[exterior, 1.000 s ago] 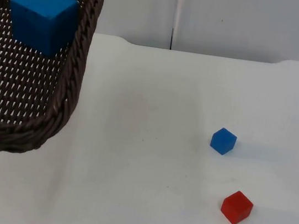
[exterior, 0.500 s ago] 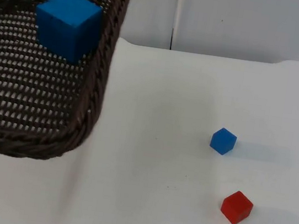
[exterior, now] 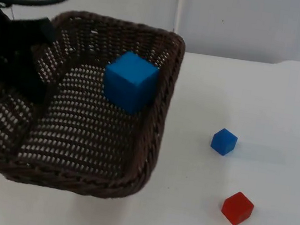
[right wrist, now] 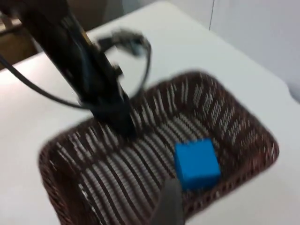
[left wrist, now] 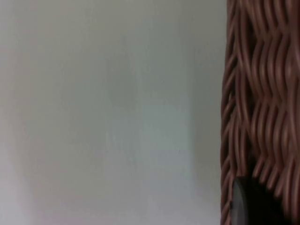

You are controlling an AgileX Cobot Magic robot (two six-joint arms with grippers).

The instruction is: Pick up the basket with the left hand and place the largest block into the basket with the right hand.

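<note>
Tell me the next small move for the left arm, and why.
Probably lower the basket to the table and release: the large blue block already lies inside, and the left gripper holds the rim. The small blue block and red block remain outside.

Dark brown woven basket (exterior: 151,146), big bright blue block (exterior: 131,82), small blue block (exterior: 224,141), red block (exterior: 237,208)

Left gripper (exterior: 28,81) clamped low, left arm (right wrist: 79,65) slanting down
</note>
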